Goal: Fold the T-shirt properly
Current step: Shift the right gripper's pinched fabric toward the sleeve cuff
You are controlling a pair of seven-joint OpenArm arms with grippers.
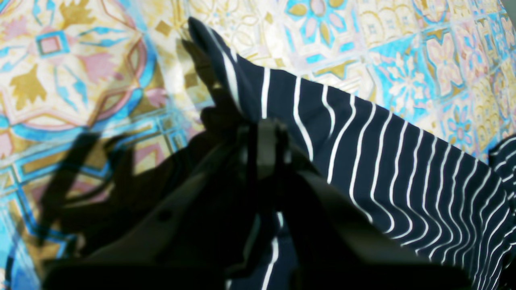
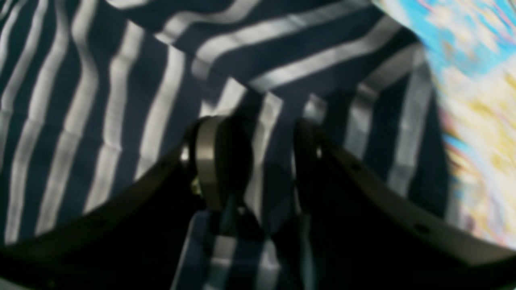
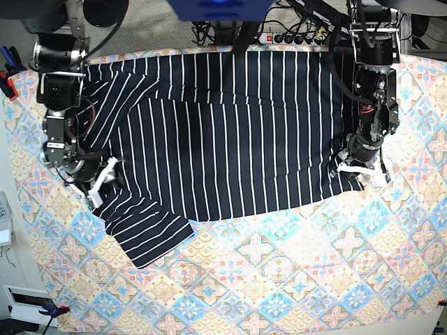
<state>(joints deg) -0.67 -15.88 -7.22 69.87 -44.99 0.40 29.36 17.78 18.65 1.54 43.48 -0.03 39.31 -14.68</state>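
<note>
The T-shirt (image 3: 223, 139), dark navy with thin white stripes, lies spread flat over the far half of the table. One sleeve (image 3: 150, 237) sticks out toward the front left. My left gripper (image 3: 358, 169) is at the shirt's right lower corner and is shut on its edge (image 1: 267, 137). There the striped cloth (image 1: 403, 161) runs off to the left, lifted slightly. My right gripper (image 3: 100, 180) is at the shirt's left edge, above the sleeve. In the right wrist view (image 2: 258, 133) a fold of the striped cloth (image 2: 100, 100) fills the gap between its fingers.
The pastel tile-patterned tablecloth (image 3: 279, 279) covers the table and lies bare along the front half. A power strip (image 3: 293, 38) and cables lie behind the far edge. Clamps (image 3: 7, 77) sit at the left edge.
</note>
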